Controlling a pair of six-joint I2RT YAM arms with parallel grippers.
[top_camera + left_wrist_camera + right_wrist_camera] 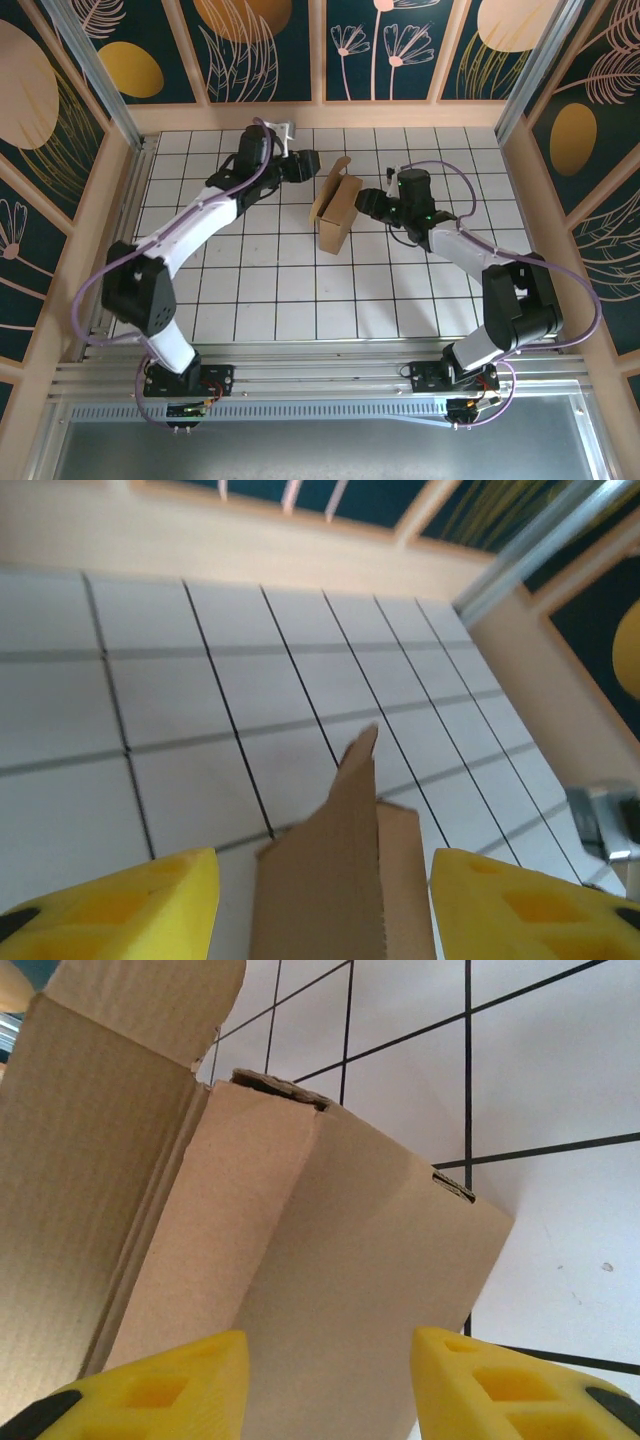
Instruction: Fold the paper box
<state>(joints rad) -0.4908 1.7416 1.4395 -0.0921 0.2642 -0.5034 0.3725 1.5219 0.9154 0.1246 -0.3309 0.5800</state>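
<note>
White tiled desk (250, 290) | paper box (335, 208) just past centre toward 12 o'clock, standing partly formed, walls up, top flaps unfolded | right end effector (368, 200) at its 3 o'clock, released, fingers spread | left end effector (308, 165) at its 10 o'clock, released, nothing between fingers | judged roughly midway: flaps left to close

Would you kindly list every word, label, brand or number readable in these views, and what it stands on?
None: there is no readable text.
The paper box is plain brown cardboard, the tiled table bears only grid lines, and the wall panels carry flower and leaf patterns without lettering.
</note>
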